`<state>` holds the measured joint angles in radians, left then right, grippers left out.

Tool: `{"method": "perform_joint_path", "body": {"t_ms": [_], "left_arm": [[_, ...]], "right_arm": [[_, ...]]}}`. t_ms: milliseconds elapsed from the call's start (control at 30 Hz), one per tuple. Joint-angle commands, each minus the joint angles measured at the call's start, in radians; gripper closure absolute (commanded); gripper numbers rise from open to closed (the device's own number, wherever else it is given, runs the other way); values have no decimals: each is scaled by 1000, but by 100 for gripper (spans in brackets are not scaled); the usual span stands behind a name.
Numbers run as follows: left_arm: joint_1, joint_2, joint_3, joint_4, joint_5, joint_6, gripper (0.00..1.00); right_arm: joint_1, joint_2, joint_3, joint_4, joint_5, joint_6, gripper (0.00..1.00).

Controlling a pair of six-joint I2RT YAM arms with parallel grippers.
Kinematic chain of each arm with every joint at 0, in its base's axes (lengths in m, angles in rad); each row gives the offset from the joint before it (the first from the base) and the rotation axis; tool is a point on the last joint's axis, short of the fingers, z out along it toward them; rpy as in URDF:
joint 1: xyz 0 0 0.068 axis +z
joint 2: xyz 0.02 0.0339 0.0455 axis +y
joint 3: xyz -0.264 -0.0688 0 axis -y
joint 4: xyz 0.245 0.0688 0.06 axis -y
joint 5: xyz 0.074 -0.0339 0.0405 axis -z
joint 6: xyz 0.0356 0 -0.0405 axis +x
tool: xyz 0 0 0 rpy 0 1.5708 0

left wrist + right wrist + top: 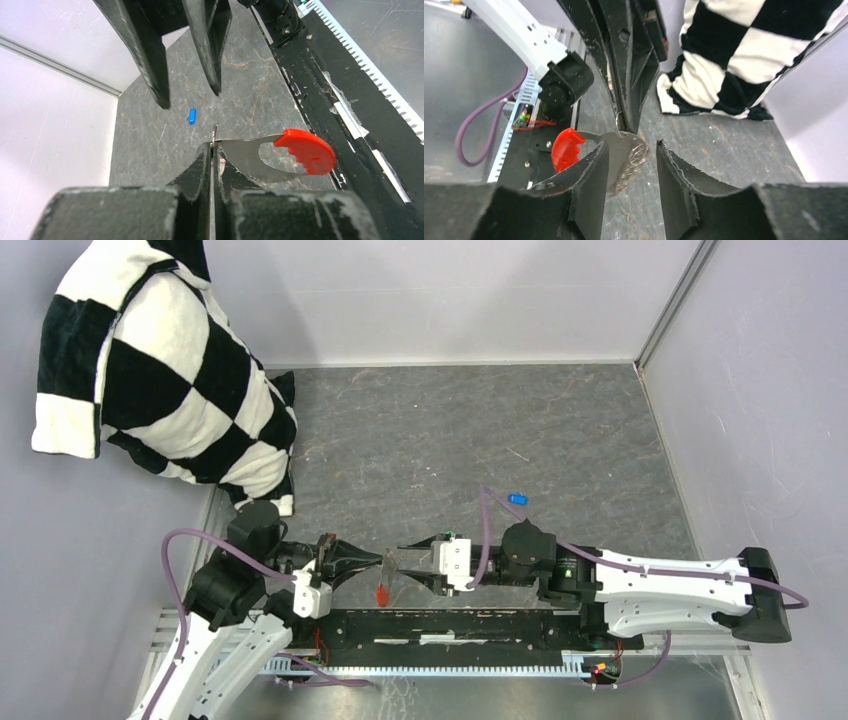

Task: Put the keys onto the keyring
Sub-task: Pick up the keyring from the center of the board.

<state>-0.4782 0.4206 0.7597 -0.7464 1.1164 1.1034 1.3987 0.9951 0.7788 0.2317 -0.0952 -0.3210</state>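
- Left end effector (pixel 212 150): pinching keyring (pixel 214 131) near the desk's (pixel 450 430) front edge, red tag (pixel 307 150) dangling.
- Right end effector (pixel 630 150): standing spread, empty, just beside the ring.
- Blue key (pixel 517 499): lying loose on the desk, well apart.
- Step: presenting the ring; next is probably calling for the right arm fetching the key.

Robot lab cell is indicated: dark grey marbled table (pixel 500 420) enclosed by plain pale walls (pixel 450 300), ribbed aluminium rail (pixel 450 669) mounted at edge.
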Motion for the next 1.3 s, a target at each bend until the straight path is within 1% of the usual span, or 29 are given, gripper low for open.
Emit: {"method": "perform_joint_path", "body": {"t_ms": [0,100,200,367,533,667,800,933,967,1033,1100,1133,1200,1267], "left_arm": [[0,26,42,7,9,26,98],[0,48,67,16,17,-41,98],[0,63,80,61,28,-136,98],[0,57,68,174,49,-301,98],[0,64,65,239,72,-415,98],[0,68,64,244,89,-430,98],[0,70,64,254,89,-430,98],[0,69,63,271,80,-448,98],[0,69,60,277,71,-460,98],[0,69,46,285,33,-488,98],[0,67,27,294,-41,-515,98],[0,65,14,301,-70,-531,98],[0,68,-7,306,-115,-548,98],[0,70,-24,311,-143,-564,98]], "right_arm": [[2,39,76,-61,-23,-23,56],[3,54,89,-54,-21,-27,57],[4,56,89,-33,-17,-27,58],[3,32,71,8,17,-20,62],[1,-1,40,60,53,-4,68],[2,-14,21,105,54,13,69],[2,4,29,103,31,20,67],[2,6,32,79,56,37,61],[3,-5,26,74,86,50,59],[-4,-31,-6,66,208,88,53],[-37,-57,-48,34,377,188,44],[-70,-64,-59,-1,428,279,37],[-171,-63,-81,-96,430,457,32],[-263,-58,-138,-140,369,565,32]]}}
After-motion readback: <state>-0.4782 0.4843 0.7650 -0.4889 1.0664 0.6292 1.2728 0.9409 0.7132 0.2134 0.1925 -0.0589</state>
